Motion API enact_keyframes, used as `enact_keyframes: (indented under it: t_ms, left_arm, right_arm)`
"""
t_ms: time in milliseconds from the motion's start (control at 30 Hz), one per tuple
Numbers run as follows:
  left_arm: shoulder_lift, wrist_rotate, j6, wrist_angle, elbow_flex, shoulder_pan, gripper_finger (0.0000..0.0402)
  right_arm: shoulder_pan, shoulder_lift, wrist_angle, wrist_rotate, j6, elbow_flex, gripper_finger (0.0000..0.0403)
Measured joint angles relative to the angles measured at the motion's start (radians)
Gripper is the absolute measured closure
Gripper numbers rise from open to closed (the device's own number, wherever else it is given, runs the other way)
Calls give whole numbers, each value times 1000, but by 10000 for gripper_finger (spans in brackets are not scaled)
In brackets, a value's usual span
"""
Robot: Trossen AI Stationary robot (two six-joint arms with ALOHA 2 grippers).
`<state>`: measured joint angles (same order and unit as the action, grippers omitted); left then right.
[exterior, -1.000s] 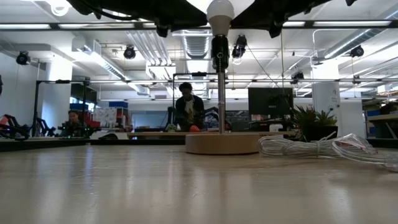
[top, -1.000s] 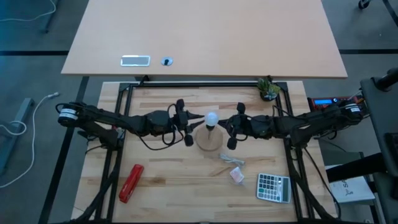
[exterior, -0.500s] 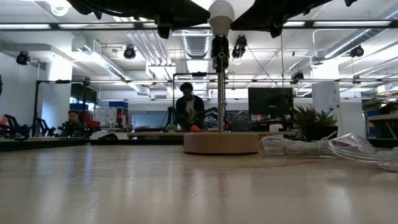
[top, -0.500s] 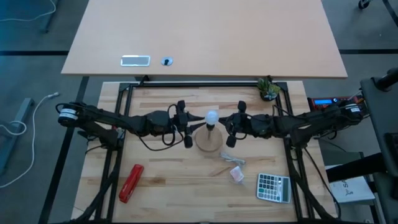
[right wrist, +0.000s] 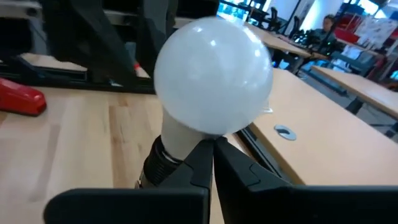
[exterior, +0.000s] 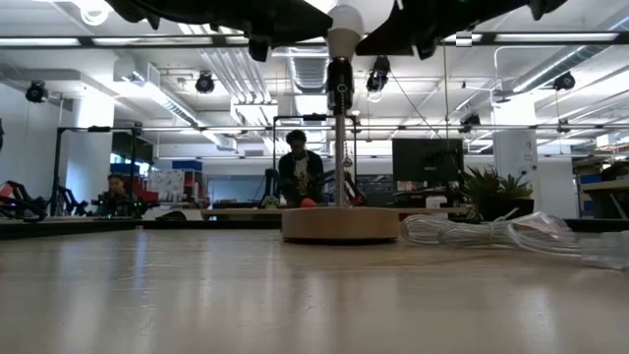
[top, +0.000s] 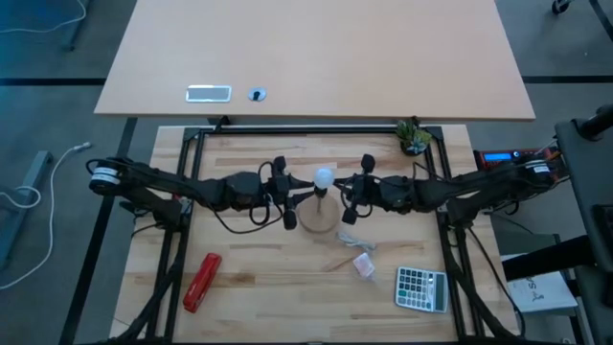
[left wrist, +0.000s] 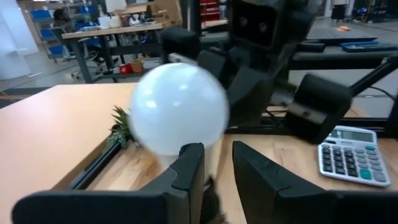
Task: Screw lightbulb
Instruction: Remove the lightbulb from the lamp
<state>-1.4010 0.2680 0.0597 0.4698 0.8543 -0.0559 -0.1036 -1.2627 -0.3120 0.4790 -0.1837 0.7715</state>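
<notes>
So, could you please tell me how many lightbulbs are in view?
1: the small white frosted round lightbulb sits atop the stand on the round wooden disc, mid-table between the left gripper and right gripper.

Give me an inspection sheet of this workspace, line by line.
Surface: wooden table, bare in front.
Job's things: lightbulb sits atop a lamp stand on a round wooden base.
Clutter: red stapler, calculator, clear wrapper, small packet, potted plant.
Grippers: left gripper at the stem below the bulb, slightly parted; right gripper shut, tips at the bulb's neck.
Cables: white cable on the floor.
Surroundings: second table; people at desks behind.
</notes>
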Motion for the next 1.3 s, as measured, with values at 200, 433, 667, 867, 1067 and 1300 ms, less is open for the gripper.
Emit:
enact_keyframes:
  t_ms: [200,433,667,867,1067,1300]
  left_arm:
    - [-29,-28,-26,9,0,-1,326]
    - [-27,-26,-26,-7,0,-21,326]
    - [56,196,-24,-183,0,-79,326]
    - [69,236,42,-152,1,-65,326]
    - [36,104,89,-85,1,-27,326]
    - [2,77,97,-60,12,-17,326]
  right_arm:
    - [2,-55,-60,46,-53,0,396]
    - [2,-56,-44,65,-53,1,396]
    - [-6,-8,48,71,16,2,396]
    - [-42,24,34,57,27,2,396]
    - [-65,30,15,34,42,2,396]
    - [-66,31,-12,38,24,2,396]
